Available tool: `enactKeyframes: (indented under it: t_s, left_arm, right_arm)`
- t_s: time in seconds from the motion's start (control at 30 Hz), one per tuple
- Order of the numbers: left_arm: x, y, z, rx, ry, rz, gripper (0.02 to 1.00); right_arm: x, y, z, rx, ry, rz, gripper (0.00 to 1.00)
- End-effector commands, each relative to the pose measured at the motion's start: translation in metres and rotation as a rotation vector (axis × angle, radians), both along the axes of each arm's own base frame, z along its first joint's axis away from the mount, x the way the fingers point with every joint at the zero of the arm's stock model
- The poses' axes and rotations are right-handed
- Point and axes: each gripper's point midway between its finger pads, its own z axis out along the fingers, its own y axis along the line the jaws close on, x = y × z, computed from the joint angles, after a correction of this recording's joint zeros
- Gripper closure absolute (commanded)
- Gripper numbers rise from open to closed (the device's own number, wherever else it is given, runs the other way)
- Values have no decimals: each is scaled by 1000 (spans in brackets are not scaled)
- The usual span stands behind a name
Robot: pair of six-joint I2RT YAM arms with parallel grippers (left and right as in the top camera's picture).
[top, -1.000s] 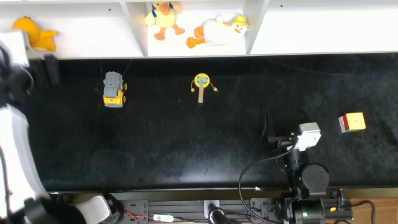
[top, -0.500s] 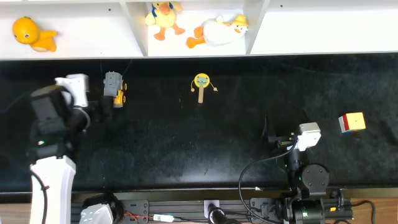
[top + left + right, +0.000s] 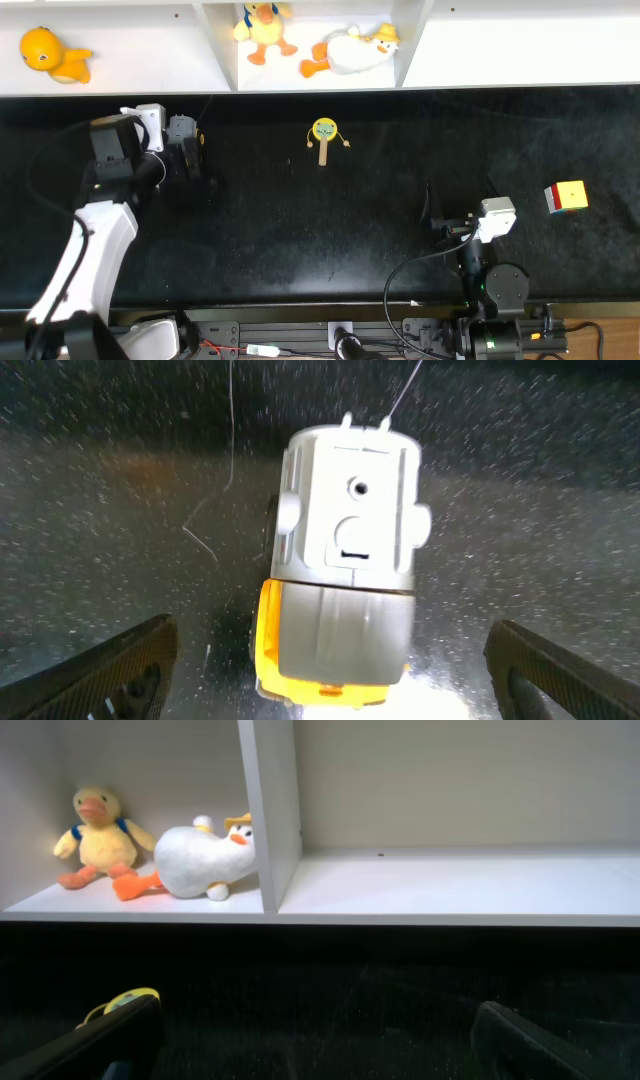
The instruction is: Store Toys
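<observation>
Grey truck (image 3: 345,550) seemingly inside end effector (image 3: 330,678)

A lab test bench: black mat (image 3: 300,230), white cubby shelf (image 3: 520,50), loose cables (image 3: 387,290) at front.

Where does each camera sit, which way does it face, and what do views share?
Top view: fixed overhead, looking down on the black table; both arms show.
Left wrist view: on left arm, looking down at toy truck; the left tool straddles it.
Right wrist view: on right arm, facing the shelf; the right tool shows, open.
Shared: top and right wrist views both show the yellow plush duck.
</observation>
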Motion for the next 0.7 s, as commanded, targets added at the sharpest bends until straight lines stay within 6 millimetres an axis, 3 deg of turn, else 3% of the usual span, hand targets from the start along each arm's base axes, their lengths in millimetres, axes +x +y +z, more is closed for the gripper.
enactKeyframes:
  t_s: [0.03, 0.47, 0.7]
  left_arm:
    - [4, 2, -16, 3, 28, 13, 20]
    - [11, 3, -32, 16, 40, -8, 27]
    - [13, 3, -31, 18, 32, -8, 233]
  right_arm:
    - [0, 2, -3, 0, -1, 8, 5]
    - [0, 2, -3, 0, -1, 8, 5]
    - [0, 2, -3, 1, -1, 8, 5]
